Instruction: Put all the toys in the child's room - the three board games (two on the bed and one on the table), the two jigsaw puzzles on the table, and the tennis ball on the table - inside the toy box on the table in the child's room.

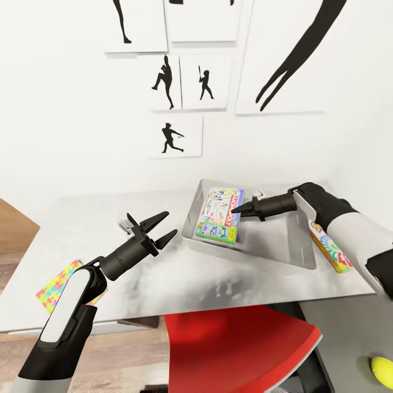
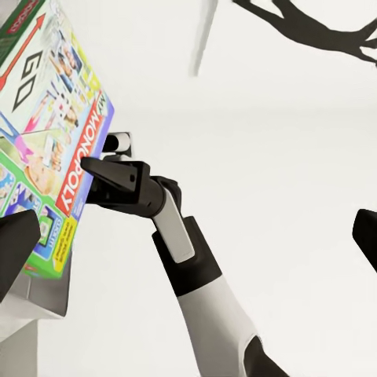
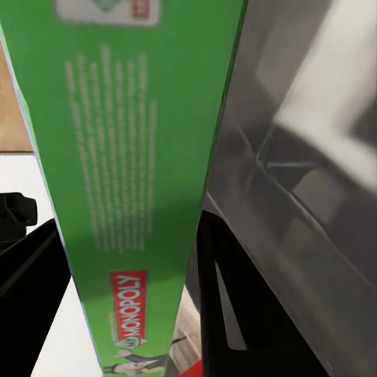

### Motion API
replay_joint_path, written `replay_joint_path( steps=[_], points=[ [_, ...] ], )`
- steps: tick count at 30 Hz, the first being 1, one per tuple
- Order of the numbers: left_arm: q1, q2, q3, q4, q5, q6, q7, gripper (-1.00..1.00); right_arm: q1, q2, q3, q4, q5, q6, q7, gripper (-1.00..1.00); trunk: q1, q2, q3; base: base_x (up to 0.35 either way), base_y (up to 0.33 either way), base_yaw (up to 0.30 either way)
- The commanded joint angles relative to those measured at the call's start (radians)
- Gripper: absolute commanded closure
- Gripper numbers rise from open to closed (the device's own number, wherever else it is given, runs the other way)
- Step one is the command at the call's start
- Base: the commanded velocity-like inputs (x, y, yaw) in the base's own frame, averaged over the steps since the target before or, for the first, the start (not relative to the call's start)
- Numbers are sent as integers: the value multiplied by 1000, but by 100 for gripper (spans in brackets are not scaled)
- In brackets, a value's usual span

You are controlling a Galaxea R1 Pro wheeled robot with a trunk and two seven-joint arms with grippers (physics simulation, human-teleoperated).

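Note:
The grey toy box [image 1: 278,251] stands on the table [image 1: 71,229]. Inside it a green-edged board game [image 1: 220,214] leans tilted against the box's left wall. My right gripper [image 1: 240,212] is shut on that game's right edge; in the right wrist view its green side [image 3: 141,181] runs between the dark fingers [image 3: 228,314]. Left of the box, my left gripper [image 1: 162,227] hovers open and holds nothing. A jigsaw puzzle [image 1: 59,285] lies at the table's front left. A yellow-orange board game [image 1: 331,250] lies right of the box, partly under my right arm. The tennis ball [image 1: 382,372] rests on the dark wing.
A red chair [image 1: 240,349] is tucked under the table's front edge, between my arms. Black baseball-player pictures [image 1: 174,134] hang on the white wall behind. Wood floor [image 1: 13,229] shows at the left. The left wrist view shows my right gripper [image 2: 98,179] on the game [image 2: 47,133].

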Motion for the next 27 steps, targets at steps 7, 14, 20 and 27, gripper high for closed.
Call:
replay_joint_path(
  steps=[7,14,20,27],
  points=[
    [-1,0,-1,0,-3,1,-5,-100,-1,2,5,0,-2,4,4,100,0,-2,-13,0,0,0],
    [-2,0,-2,0,-4,1,-5,-100,-3,3,5,0,-2,4,4,100,0,-2,-22,0,0,0],
    [-2,-1,-2,0,-4,1,-5,-100,-10,3,5,0,-2,4,3,100,0,-2,-25,0,0,0],
    [-2,-1,-2,0,-4,1,-5,-100,-17,3,5,0,-2,4,3,100,0,-2,-27,0,0,0]
  ],
)
